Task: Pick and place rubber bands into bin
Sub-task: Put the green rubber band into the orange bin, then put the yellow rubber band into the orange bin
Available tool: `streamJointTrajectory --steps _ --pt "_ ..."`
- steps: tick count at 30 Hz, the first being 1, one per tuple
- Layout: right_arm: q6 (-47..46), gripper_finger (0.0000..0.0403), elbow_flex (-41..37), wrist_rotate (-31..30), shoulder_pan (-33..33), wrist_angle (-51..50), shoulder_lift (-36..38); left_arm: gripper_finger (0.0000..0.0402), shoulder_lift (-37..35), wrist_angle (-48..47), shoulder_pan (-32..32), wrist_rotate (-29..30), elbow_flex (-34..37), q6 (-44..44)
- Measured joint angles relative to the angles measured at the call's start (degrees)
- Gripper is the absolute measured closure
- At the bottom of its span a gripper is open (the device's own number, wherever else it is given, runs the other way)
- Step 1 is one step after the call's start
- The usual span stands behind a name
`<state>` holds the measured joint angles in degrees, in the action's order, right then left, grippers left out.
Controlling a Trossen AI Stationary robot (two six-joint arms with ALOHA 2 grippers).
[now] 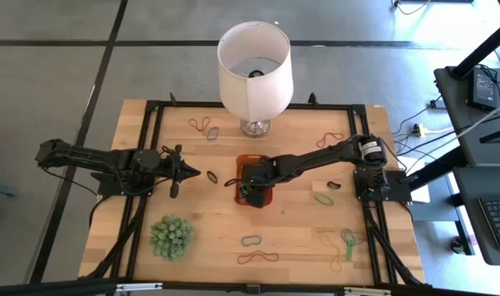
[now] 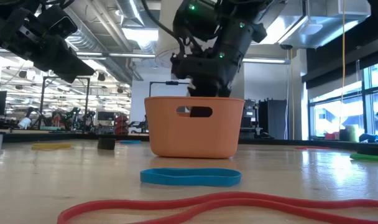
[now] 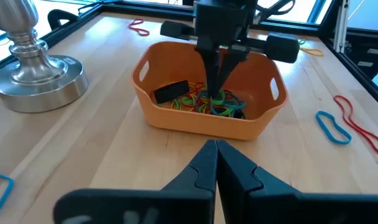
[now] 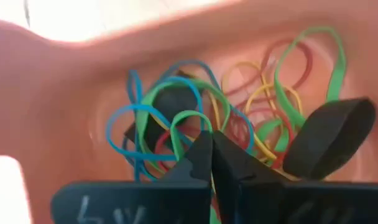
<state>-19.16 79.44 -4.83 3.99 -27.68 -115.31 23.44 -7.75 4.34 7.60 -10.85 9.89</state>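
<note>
The orange bin stands at the table's middle and holds a tangle of rubber bands in green, blue, yellow and red, plus a wide black one. My right gripper reaches down into the bin, shut on a green rubber band at the pile. My left gripper hovers left of the bin, shut and empty, and also shows in its own wrist view. A small black band lies on the table between it and the bin. My right gripper pinches the green band's loop between its two fingertips. The fingers come from above, pointing down into the bin. The band lies among the other bands on the bin's floor, slack.
A white lampshade on a metal base stands behind the bin. A spiky green ball plant sits at the near left. Loose bands lie around the table: far left, far right, near middle, near right.
</note>
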Motion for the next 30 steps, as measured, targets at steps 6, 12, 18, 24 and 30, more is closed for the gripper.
streamJointTrajectory --steps 6,12,18,24,30 --pt "0.13 0.0346 0.00 -0.01 0.00 0.54 0.45 0.0399 0.00 0.00 0.00 -0.02 0.00 0.00" --pt "0.15 0.0291 -0.02 -0.01 0.00 -1.24 1.64 0.0400 0.00 0.00 0.00 0.00 0.00 0.00" --pt "1.97 0.0268 -0.04 -0.15 0.00 -2.88 5.38 0.0397 0.07 0.16 0.01 -0.05 0.00 -0.02" --pt "4.80 0.0268 -0.32 -6.02 0.87 -3.91 11.32 0.0400 0.17 0.19 0.04 -0.15 0.00 -0.02" --pt "4.97 0.0267 -10.63 -9.09 1.87 1.41 22.20 0.0400 0.19 0.20 0.07 0.34 0.00 -0.04"
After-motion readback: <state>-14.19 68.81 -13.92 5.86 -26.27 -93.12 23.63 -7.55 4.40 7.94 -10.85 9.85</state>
